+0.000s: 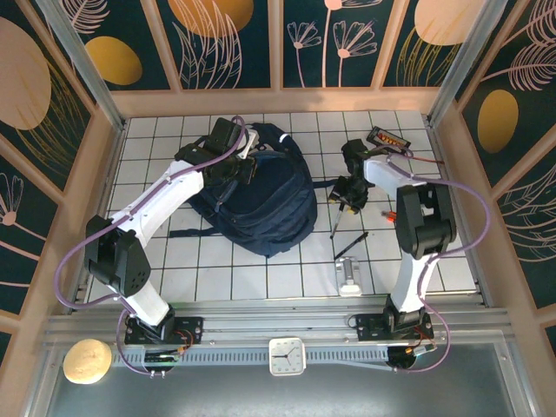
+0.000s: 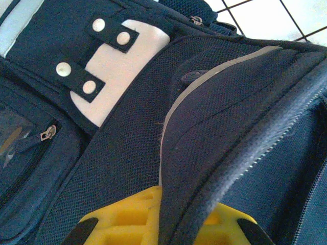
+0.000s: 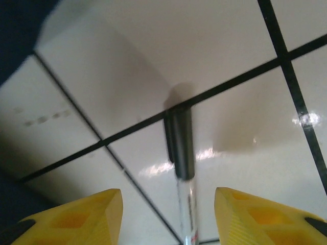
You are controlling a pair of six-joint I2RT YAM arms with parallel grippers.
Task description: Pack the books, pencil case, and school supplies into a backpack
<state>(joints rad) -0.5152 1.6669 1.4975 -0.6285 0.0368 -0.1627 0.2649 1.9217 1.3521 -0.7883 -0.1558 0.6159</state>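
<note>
A large navy-blue fabric backpack (image 1: 269,213) with white-grey patches lies on the white tiled table (image 1: 208,269), left of centre in the overhead view, its dark straps trailing toward the left arm. The left end effector (image 1: 233,169) sits on the backpack's upper part. In the left wrist view this end effector (image 2: 171,227) is clenched, and a raised fold of mesh fabric edged with pale grey piping is pinched between its yellow fingers (image 2: 122,224). Beside that fold the backpack (image 2: 127,153) shows a white patch crossed by two dark snap tabs and a zipped front pocket. The right end effector (image 1: 350,198) hangs over the table just right of the backpack. Its yellow fingertips (image 3: 102,209) stand apart, released, in the right wrist view. A slim pen with a dark cap and clear barrel (image 3: 179,148) lies in the gap between them, touching neither. Overhead, this pen (image 1: 335,221) runs from under the end effector toward the near edge. A second slim black pen (image 1: 350,246) lies just beyond it, and a small silver metal piece (image 1: 350,278) lies nearer still. A small black gadget with a yellow-red label (image 1: 387,137) rests by the far right corner.
</note>
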